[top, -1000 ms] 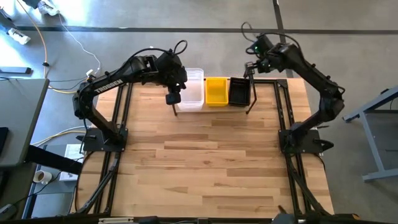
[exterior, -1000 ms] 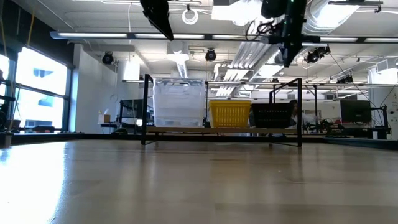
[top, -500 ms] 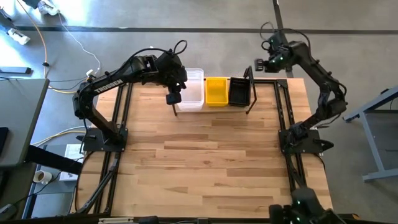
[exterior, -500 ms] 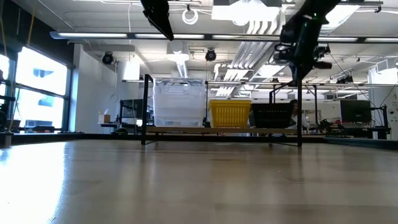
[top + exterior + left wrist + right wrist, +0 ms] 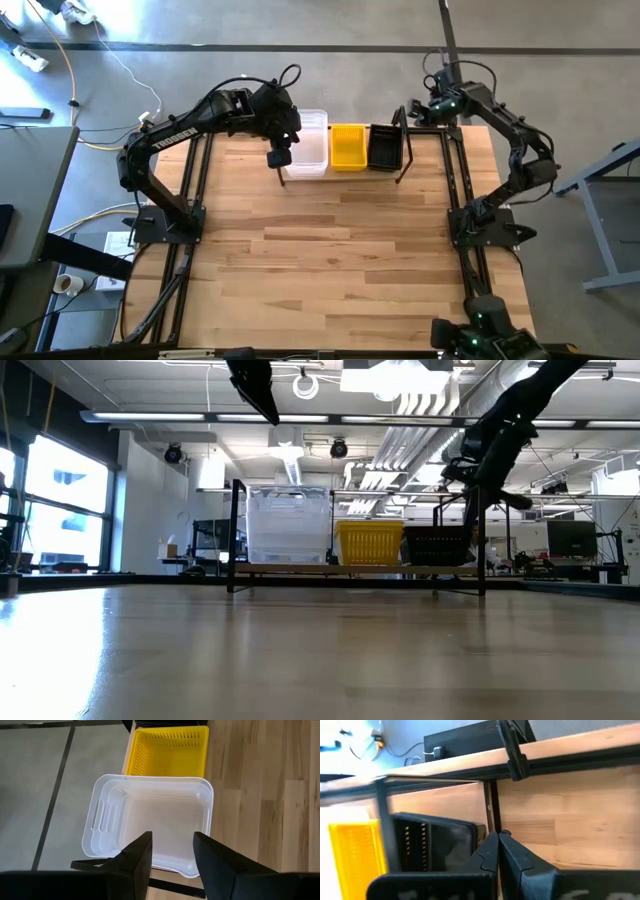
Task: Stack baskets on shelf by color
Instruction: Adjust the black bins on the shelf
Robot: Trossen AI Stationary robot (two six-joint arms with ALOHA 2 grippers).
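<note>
The shelf [image 5: 345, 172] stands at the table's far edge and carries a stack of clear baskets [image 5: 308, 145], yellow baskets [image 5: 348, 147] and black baskets [image 5: 384, 148], left to right. My left gripper [image 5: 172, 855] hangs open above the near edge of the clear baskets [image 5: 155, 815], with nothing between its fingers. My right gripper [image 5: 498, 851] is shut and empty. It slants down just beyond the shelf's right end frame [image 5: 490, 805], beside the black baskets [image 5: 435, 845].
The wooden tabletop [image 5: 330, 260] in front of the shelf lies bare. Black rail frames [image 5: 190, 230] run along the table's left and right sides under the arm bases. Grey floor with cables lies beyond the far edge.
My right gripper has sunk by the shelf's right end, rolling and tipping as it went; it stays shut. The baskets have not moved.
</note>
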